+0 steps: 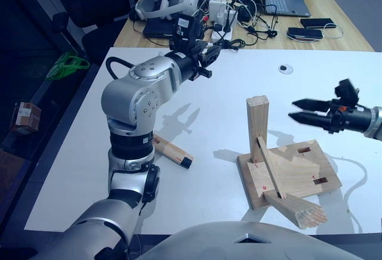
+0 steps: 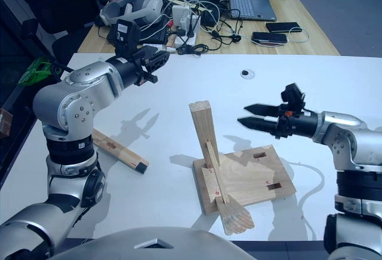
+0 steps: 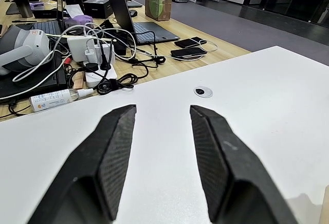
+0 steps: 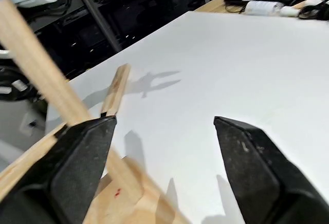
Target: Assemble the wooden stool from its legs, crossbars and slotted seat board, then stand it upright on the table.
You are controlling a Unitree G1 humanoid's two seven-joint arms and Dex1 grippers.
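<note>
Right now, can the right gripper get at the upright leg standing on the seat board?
Probably yes. The right gripper hovers open to the right of the upright leg, apart from it, and nothing stands between them. The leaning crossbar sits lower, out of the way.

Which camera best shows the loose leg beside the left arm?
Right eye view: the loose leg shows nearly whole. In the left eye view the left arm hides part; the right wrist view catches it far off.

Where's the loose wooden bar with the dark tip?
The loose wooden bar lies flat on the white table, on the robot's left in the eye views, beside the left arm, apart from the slotted seat board.
</note>
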